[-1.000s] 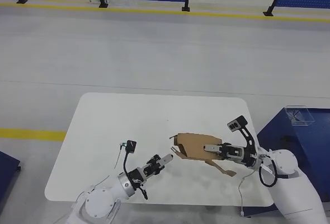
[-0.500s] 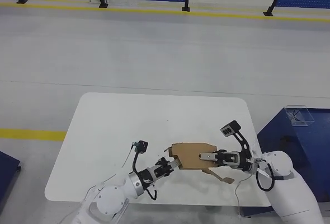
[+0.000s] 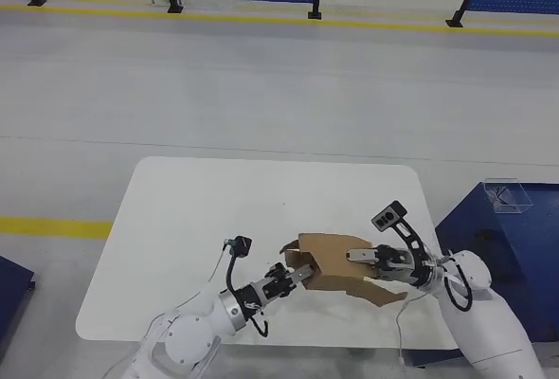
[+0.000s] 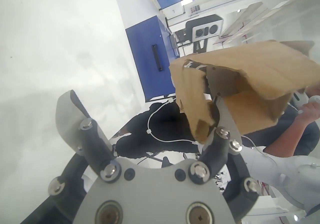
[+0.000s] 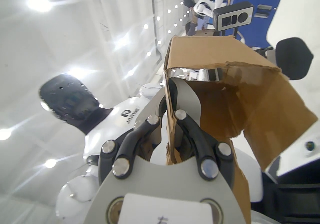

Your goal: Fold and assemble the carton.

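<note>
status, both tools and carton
Right tool shut on brown cardboard carton wall. Left tool open, one finger at its end flap. Carton part-formed, flaps loose, over white table.

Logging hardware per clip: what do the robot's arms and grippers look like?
White-shelled arms, black at wrists. Left gripper and right gripper: flat silver fingers on black linkages with silver bolts, grey base plates. Each wrist carries a black camera on a bracket.

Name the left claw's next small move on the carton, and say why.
Probably ease the left claw inward so that its finger presses the loose end flap closed. The right claw is clamped on one wall of the carton, holding it opened up. The left claw is open, with the unfolded flap resting against that finger.
</note>
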